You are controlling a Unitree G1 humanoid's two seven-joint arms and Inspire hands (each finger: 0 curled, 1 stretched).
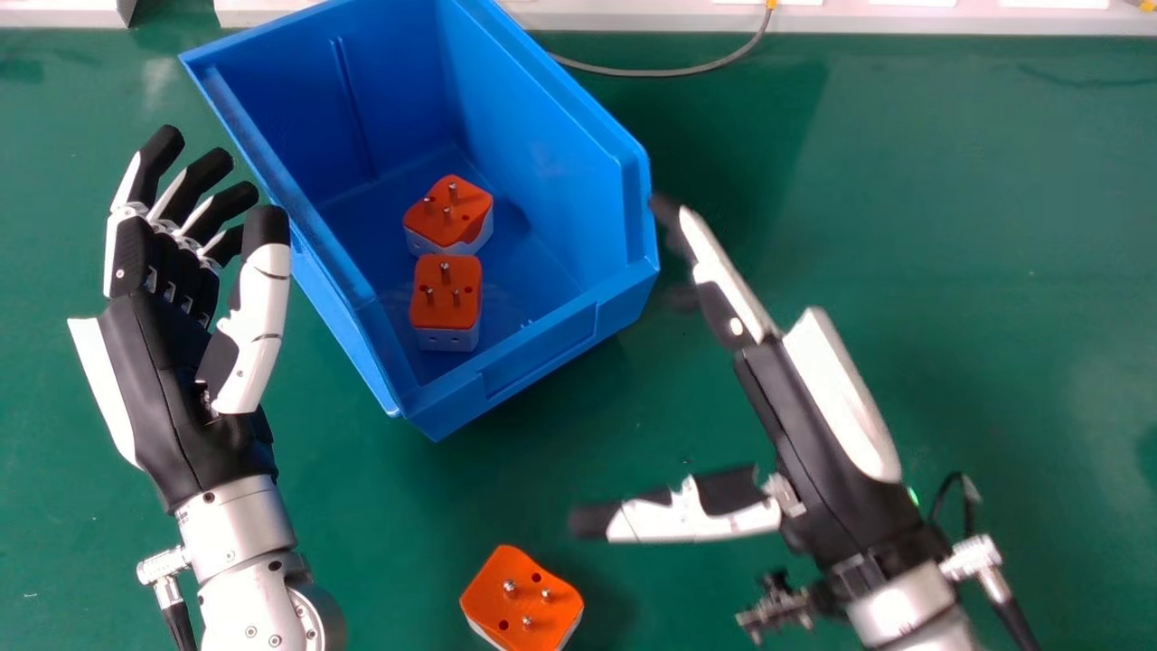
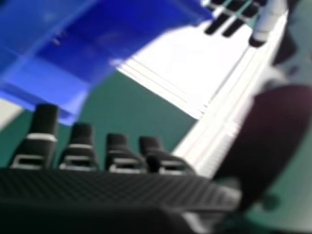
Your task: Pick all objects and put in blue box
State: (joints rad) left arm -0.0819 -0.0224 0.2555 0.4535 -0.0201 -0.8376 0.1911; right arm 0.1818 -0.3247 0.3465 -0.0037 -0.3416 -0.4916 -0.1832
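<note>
Fingers (image 1: 728,276) straight and thumb (image 1: 691,522) spread apart, our right hand (image 1: 818,443) points aslant toward the surface's far edge (image 1: 904,40). Our left hand (image 1: 172,389) lies loosely open.

Three plugs (image 1: 533,613), one box (image 1: 565,348): two plugs lie inside, between left hand (image 1: 167,380) and right hand (image 1: 804,443); one sits near right thumb (image 1: 664,524).

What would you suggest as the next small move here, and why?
Probably lower the open right robot hand toward the orange-topped adapter on the green table: it lies outside the blue box, which already holds two.
</note>
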